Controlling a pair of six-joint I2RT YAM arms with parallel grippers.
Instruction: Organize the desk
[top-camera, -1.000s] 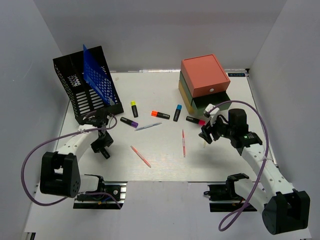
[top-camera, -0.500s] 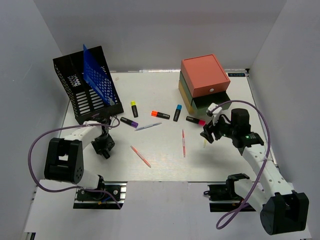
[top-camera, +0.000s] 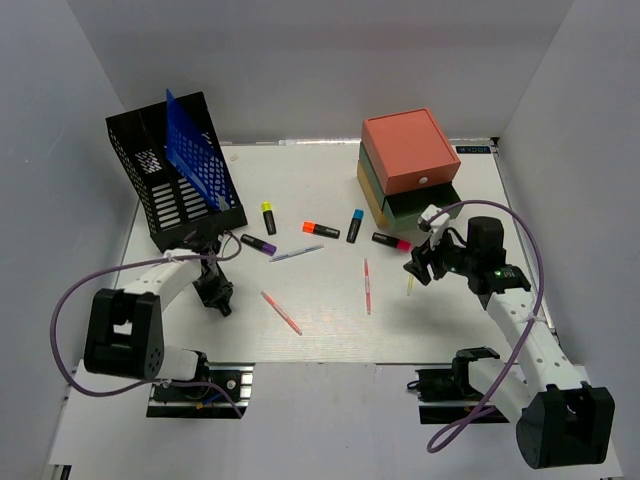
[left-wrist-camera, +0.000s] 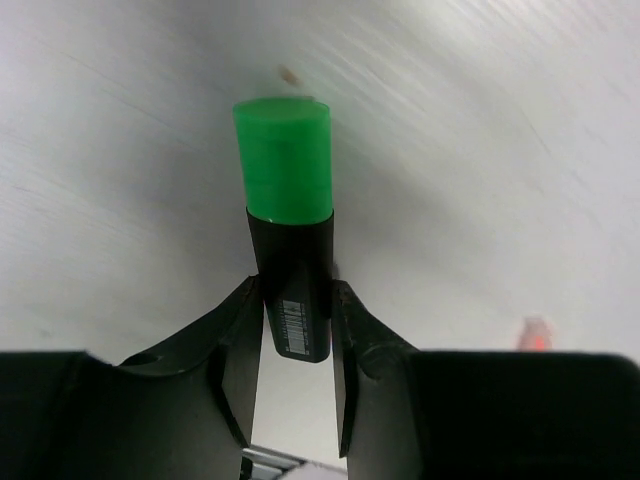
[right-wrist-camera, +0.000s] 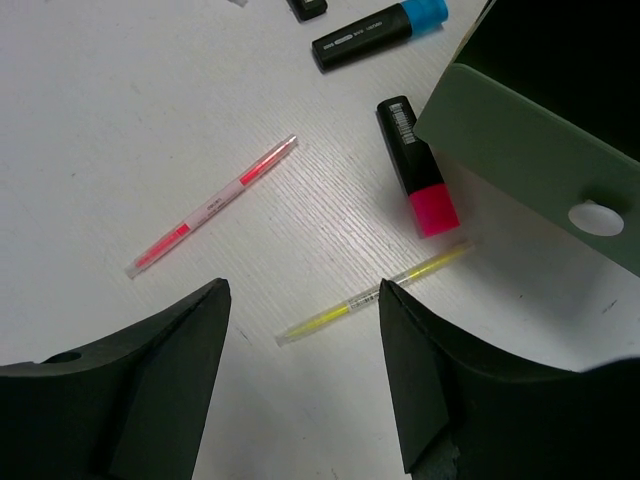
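The desk (top-camera: 320, 335) is a white tabletop strewn with pens and highlighters. My left gripper (top-camera: 216, 292) sits low at the front left, just before the rack. In the left wrist view it (left-wrist-camera: 297, 322) is shut on a black highlighter with a green cap (left-wrist-camera: 288, 235). My right gripper (top-camera: 418, 268) hovers at the right in front of the drawer box. Its jaws are open and empty (right-wrist-camera: 302, 292). A thin yellow pen (right-wrist-camera: 375, 293) lies on the desk just beyond their tips; it also shows in the top view (top-camera: 409, 286).
A black mesh rack (top-camera: 165, 195) with a blue divider (top-camera: 197, 152) stands back left. The drawer box (top-camera: 408, 152) stands back right, its green drawer (right-wrist-camera: 530, 160) pulled out. Between them lie a pink highlighter (right-wrist-camera: 417, 182), blue highlighter (top-camera: 355, 225), orange highlighter (top-camera: 321, 229), yellow highlighter (top-camera: 268, 217), purple highlighter (top-camera: 258, 243) and pink pens (top-camera: 367, 285) (top-camera: 281, 312).
My left gripper has shifted slightly right and down with the green highlighter in it. My right gripper has edged a little toward the drawer box, still open.
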